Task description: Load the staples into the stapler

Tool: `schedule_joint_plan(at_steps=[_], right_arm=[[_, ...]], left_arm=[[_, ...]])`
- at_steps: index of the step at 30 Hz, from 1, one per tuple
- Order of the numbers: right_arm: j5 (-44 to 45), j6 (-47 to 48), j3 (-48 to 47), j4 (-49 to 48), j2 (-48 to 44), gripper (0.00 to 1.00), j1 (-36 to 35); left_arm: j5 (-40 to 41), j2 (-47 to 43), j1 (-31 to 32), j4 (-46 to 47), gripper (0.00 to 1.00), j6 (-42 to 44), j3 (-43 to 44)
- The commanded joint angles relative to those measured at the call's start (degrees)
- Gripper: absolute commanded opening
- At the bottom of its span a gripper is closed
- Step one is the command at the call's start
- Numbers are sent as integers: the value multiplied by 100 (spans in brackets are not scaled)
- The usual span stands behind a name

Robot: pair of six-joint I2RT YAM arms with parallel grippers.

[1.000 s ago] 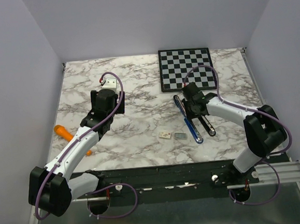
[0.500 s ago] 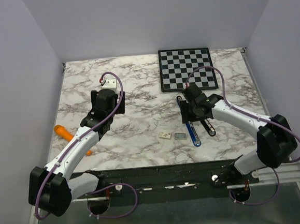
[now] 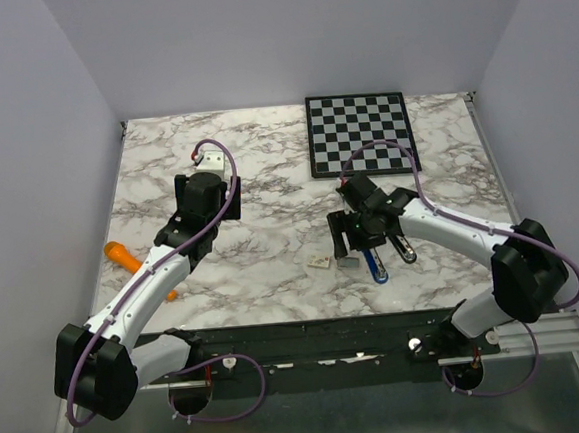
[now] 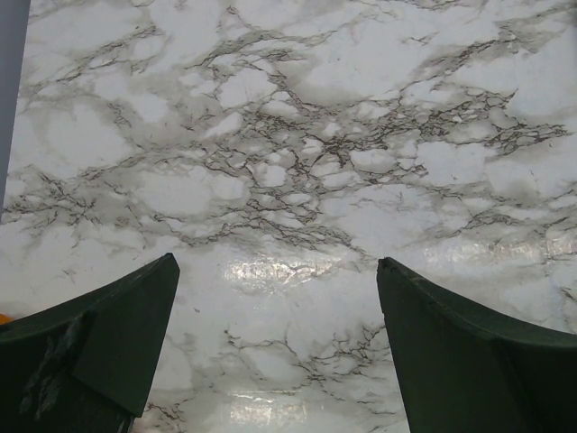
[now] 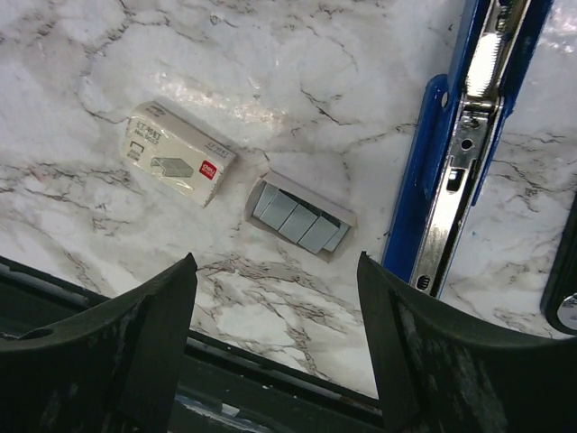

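Note:
The staples [image 5: 297, 219] are a short row of silvery-grey blocks in a small white tray [image 3: 347, 263] near the table's front edge. The stapler [image 5: 451, 171] lies open just right of them, with a blue body and a bare silver channel; in the top view only its blue end [image 3: 376, 267] shows past the arm. My right gripper [image 5: 275, 271] hangs open above the marble, right over the staples, and holds nothing [image 3: 346, 244]. My left gripper [image 4: 275, 271] is wide open over bare marble at the table's left [image 3: 210, 165].
A tiny white staple box [image 5: 177, 162] lies left of the staples [image 3: 319, 262]. A black bar [image 3: 405, 251] sits right of the stapler. A chessboard [image 3: 358, 133] is at the back. An orange tool [image 3: 122, 255] lies by the left edge.
My right gripper has left the stapler, moved left and toward the near edge over the staples, and its jaws have opened. The left arm has not moved.

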State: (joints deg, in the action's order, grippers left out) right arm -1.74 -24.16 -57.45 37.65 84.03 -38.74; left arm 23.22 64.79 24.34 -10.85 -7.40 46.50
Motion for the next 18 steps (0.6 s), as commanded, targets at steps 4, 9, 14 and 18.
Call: schedule_joint_plan(at_steps=[4, 9, 14, 18], right_arm=[[-204, -1, 94, 296, 597, 80, -98], [-300, 61, 147, 199, 834, 81, -134], [-354, 289, 6, 94, 1089, 80, -248], [-362, 473, -178, 76, 1396, 79, -327]], left_arm=[[-81, -90, -17, -49, 99, -78, 87], [-90, -72, -17, -40, 99, -78, 96], [-99, -72, -17, -40, 99, -69, 105], [-55, -90, -17, -49, 99, -51, 96]])
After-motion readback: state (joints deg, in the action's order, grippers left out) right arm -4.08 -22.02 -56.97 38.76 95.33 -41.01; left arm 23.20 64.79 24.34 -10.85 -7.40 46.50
